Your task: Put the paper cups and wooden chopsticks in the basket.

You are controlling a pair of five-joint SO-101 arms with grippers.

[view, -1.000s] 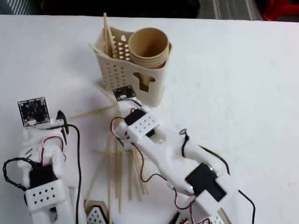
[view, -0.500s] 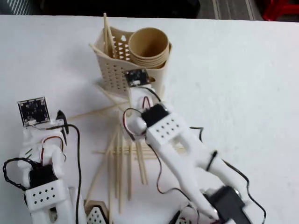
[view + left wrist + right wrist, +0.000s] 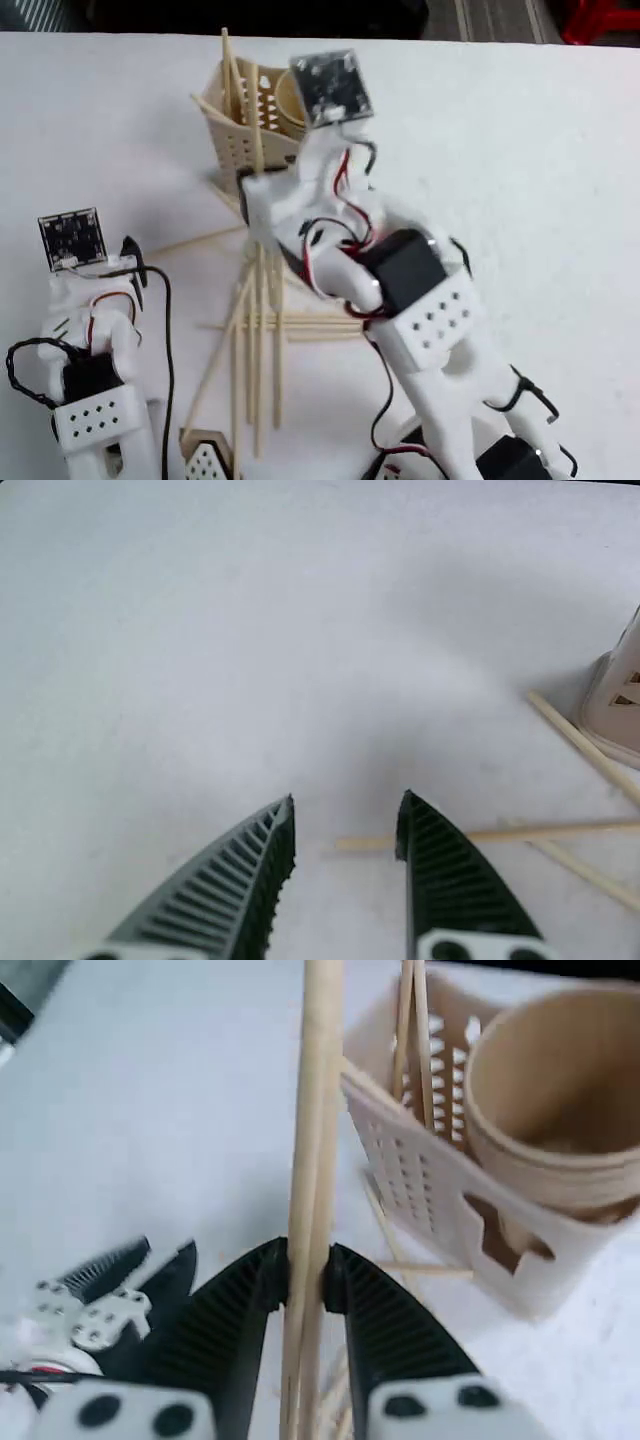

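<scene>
Two chopsticks stand near upright, pinched between the clenched fingers of the right gripper, just beside the basket on its outer side. A second ago this gripper was down at the pile on the table; since then the right arm has risen and swung toward the basket, and its wrist now hides part of the cups in the high view. The cups sit nested in the basket, with a few chopsticks leaning in the compartment next to them. The pile has changed too: it is thinner and more spread out, with some sticks lying crosswise under the arm. One long stick lies just past the tips of the left gripper, whose fingers are spread apart over the table, grasping nothing. The left arm has not moved across the three frames; it sits to the left of the pile, well apart from the basket.
</scene>
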